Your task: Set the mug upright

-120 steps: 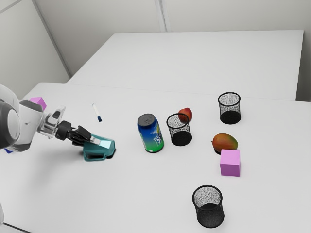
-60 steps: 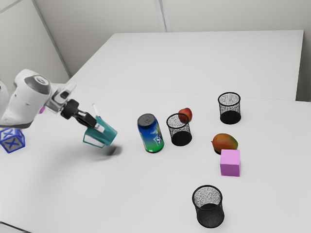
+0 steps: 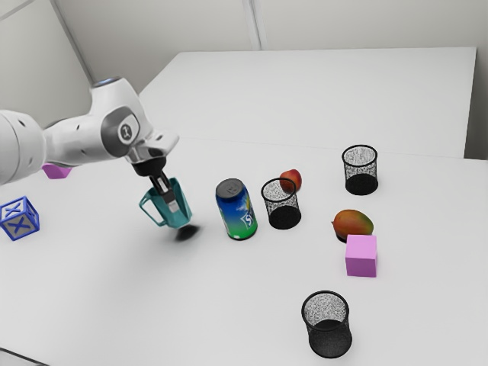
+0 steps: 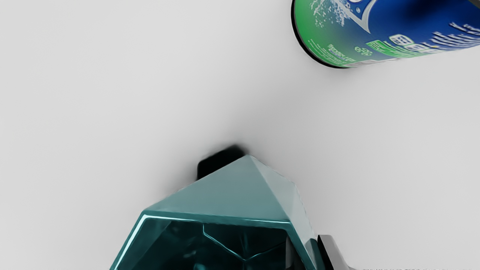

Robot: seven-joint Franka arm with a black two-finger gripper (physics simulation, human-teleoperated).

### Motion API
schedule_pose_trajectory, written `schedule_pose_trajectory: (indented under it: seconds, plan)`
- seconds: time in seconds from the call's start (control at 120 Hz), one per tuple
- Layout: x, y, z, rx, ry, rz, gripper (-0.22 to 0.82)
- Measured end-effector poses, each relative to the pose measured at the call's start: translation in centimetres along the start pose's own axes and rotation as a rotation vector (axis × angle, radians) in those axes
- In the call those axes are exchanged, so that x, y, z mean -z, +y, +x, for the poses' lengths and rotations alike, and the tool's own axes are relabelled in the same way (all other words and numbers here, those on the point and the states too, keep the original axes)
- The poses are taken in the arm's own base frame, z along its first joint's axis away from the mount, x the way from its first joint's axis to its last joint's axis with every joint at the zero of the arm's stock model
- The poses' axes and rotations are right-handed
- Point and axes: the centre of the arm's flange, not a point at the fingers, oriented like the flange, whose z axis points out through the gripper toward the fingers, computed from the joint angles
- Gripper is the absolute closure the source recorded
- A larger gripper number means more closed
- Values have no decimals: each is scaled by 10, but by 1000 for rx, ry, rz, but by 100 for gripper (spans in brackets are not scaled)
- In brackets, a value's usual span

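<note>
Blue and green, a can [image 3: 238, 213] stands upright near the gripper [image 3: 171, 201]; a mesh cup [image 3: 284, 217] and red fruit [image 3: 296, 182] lie beyond it. Nearly closed, the jaws pinch the wall of the mug [image 3: 181, 219], one finger inside, holding it tilted above the table [image 3: 114, 297].

Item count at the counter [image 3: 221, 305]: ten items, seven kinds.
Mug [image 3: 177, 210], quantity one; drink can [image 3: 237, 210], quantity one; black mesh cups, quantity three, comprising near cup [image 3: 328, 335], middle cup [image 3: 284, 217] and far cup [image 3: 361, 184]; mango [image 3: 354, 223], quantity one; red fruit [image 3: 293, 177], quantity one; pink blocks, quantity two, comprising one block [image 3: 57, 171] at the exterior view's left, partly hidden, and a second block [image 3: 361, 257] at the exterior view's right; blue-edged cube [image 3: 19, 219], quantity one, at the exterior view's left.
</note>
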Motion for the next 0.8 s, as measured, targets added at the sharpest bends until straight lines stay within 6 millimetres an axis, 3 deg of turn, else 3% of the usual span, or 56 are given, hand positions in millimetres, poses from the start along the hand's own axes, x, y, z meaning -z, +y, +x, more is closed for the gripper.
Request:
schedule_pose_trajectory:
  seconds: [0.283,0.475,0.8]
  plan:
    - [-13,25,22,9,-36,48,77]
    - [-33,31,18,51,-49,49,77]
    - [-46,50,27,62,-54,80,77]
